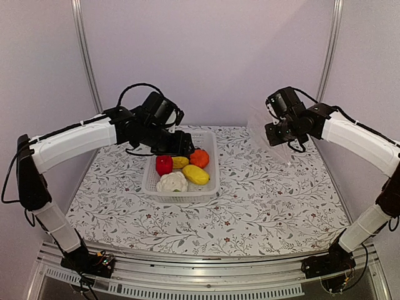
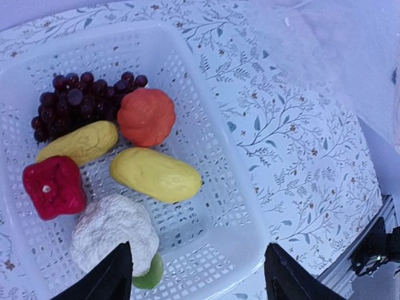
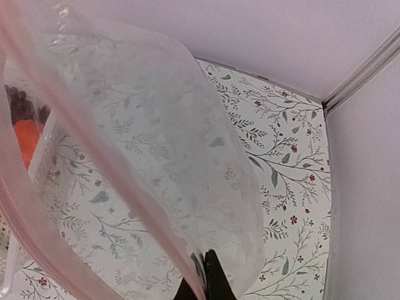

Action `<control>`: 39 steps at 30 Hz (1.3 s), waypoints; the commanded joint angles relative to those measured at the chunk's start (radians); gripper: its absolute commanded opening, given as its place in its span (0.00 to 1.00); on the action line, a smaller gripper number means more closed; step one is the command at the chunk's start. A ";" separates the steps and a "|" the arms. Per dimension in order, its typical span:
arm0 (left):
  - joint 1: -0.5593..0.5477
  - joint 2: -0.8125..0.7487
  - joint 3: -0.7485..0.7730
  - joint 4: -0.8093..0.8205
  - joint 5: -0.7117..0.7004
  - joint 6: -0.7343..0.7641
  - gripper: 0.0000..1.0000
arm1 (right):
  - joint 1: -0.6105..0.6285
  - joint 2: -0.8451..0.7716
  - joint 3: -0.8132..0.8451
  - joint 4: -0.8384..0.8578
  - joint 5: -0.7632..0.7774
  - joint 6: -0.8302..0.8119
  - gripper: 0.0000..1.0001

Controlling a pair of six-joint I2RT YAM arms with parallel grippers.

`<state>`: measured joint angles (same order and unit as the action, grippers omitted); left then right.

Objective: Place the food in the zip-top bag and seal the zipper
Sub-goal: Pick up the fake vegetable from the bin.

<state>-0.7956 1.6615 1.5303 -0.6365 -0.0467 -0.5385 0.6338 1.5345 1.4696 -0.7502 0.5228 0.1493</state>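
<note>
The food lies in a white perforated basket [image 2: 250, 237]: dark grapes [image 2: 75, 100], an orange fruit [image 2: 146, 116], two yellow pieces [image 2: 155, 174] [image 2: 78, 142], a red pepper [image 2: 54, 186] and a white cauliflower [image 2: 111, 231] with a green leaf. My left gripper [image 2: 199, 281] is open and empty above the basket's far end; in the top view [image 1: 184, 145] it hides the grapes. My right gripper [image 3: 206, 281] is shut on the edge of the clear zip-top bag [image 3: 156, 144] and holds it in the air right of the basket [image 1: 259, 122]. A pinkish zipper band [image 3: 94, 156] runs along the bag's edge.
The table has a floral cloth [image 1: 262, 200]. Plain walls and metal posts [image 1: 84, 56] close in the back and sides. A metal rail [image 1: 206, 275] runs along the near edge by the arm bases.
</note>
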 commanded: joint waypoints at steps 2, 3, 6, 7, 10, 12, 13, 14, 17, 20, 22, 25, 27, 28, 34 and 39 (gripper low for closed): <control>0.045 0.007 -0.045 -0.204 -0.098 -0.065 0.73 | 0.065 0.006 -0.066 0.042 -0.196 0.035 0.00; 0.053 0.014 -0.045 -0.213 -0.100 -0.076 0.73 | 0.069 0.018 -0.070 0.048 -0.216 0.040 0.00; 0.080 0.059 -0.020 -0.245 -0.070 -0.093 0.73 | 0.071 0.042 -0.070 0.059 -0.260 0.065 0.00; 0.085 0.076 -0.011 -0.259 -0.064 -0.093 0.73 | 0.072 0.047 -0.067 0.063 -0.270 0.067 0.00; 0.101 0.130 0.015 -0.271 -0.068 -0.102 0.73 | 0.072 0.059 -0.052 0.068 -0.292 0.069 0.00; 0.108 0.164 0.038 -0.266 -0.083 -0.102 0.74 | 0.072 0.063 -0.047 0.067 -0.300 0.066 0.00; 0.114 0.184 0.055 -0.267 -0.091 -0.102 0.75 | 0.072 0.065 -0.046 0.067 -0.303 0.064 0.00; 0.120 0.205 0.075 -0.271 -0.094 -0.101 0.75 | 0.072 0.065 -0.046 0.068 -0.306 0.064 0.00; 0.133 0.269 0.157 -0.311 -0.129 -0.098 0.78 | 0.072 0.068 -0.046 0.065 -0.314 0.062 0.00; 0.139 0.319 0.221 -0.343 -0.171 -0.097 0.78 | 0.072 0.067 -0.048 0.066 -0.321 0.067 0.00; 0.144 0.348 0.256 -0.368 -0.185 -0.101 0.78 | 0.072 0.067 -0.050 0.066 -0.323 0.068 0.00; 0.150 0.381 0.288 -0.400 -0.201 -0.106 0.78 | 0.072 0.069 -0.054 0.066 -0.318 0.066 0.00; 0.151 0.394 0.296 -0.420 -0.222 -0.106 0.78 | 0.072 0.069 -0.056 0.068 -0.315 0.065 0.00; 0.153 0.394 0.292 -0.424 -0.237 -0.108 0.79 | 0.071 0.070 -0.058 0.068 -0.314 0.064 0.00; 0.162 0.396 0.247 -0.391 -0.247 -0.102 0.80 | 0.072 0.073 -0.066 0.074 -0.322 0.064 0.00; 0.183 0.431 0.239 -0.352 -0.222 -0.104 0.81 | 0.072 0.075 -0.068 0.073 -0.332 0.065 0.00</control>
<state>-0.6422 2.0506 1.7859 -1.0161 -0.2775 -0.6399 0.7067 1.5917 1.4105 -0.6933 0.2054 0.2062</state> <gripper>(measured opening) 0.805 0.004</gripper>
